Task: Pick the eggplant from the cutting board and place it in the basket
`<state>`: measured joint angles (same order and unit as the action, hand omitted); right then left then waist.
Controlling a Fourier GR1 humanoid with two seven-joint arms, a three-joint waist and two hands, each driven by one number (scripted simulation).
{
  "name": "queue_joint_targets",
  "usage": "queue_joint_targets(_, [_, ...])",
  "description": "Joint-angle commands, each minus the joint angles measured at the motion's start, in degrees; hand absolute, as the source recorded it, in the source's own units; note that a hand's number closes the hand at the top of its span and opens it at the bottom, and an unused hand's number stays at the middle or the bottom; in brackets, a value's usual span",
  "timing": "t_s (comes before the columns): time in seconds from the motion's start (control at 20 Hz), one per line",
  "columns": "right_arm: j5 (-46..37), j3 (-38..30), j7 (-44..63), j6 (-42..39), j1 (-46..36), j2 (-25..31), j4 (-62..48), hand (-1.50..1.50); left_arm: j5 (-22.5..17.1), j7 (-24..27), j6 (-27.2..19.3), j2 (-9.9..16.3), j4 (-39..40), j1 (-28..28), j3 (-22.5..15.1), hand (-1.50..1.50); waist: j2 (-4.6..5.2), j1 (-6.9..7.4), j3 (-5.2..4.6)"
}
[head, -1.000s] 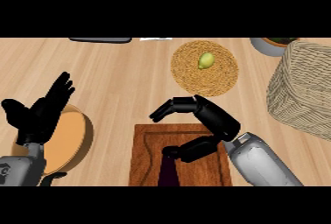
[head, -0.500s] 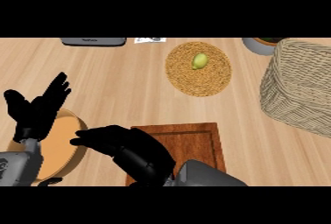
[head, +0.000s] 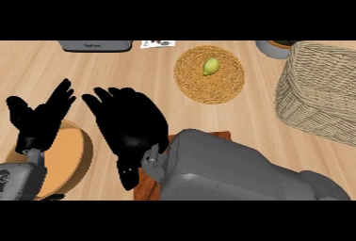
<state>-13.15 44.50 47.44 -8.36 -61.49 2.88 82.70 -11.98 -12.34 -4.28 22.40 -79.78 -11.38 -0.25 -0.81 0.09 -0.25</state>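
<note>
The right hand (head: 132, 127) hangs over the brown wooden cutting board (head: 208, 135), fingers spread, holding nothing. The eggplant is hidden. It must reach down, then go to the woven wicker basket (head: 316, 101) at the tabletop's right edge.

My right hand (head: 128, 129) and forearm cover the cutting board (head: 149, 181) from view. At nine o'clock my left hand (head: 38, 120) rests above a wooden bowl (head: 73, 155). Bare counter (head: 257, 117) at two o'clock gives passage toward the basket (head: 316, 94), between it and the round mat (head: 208, 75).
</note>
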Motion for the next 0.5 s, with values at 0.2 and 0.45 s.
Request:
queue_joint_targets(0.2, [16.8, -11.4, 14.8, -22.7, -11.3, 1.2, -4.6, -1.50, -0.5, 1.9, 2.3, 0.2, 2.0, 0.1, 0.8, 0.00, 0.60, -0.23, 0.13])
queue_joint_targets(0.45, [25.8, -14.6, 16.5, -27.9, -9.8, 5.4, -2.9, -1.50, -0.1, 2.1, 1.3, -0.9, 1.5, 0.4, 1.3, 0.00, 0.52, -0.50, 0.22])
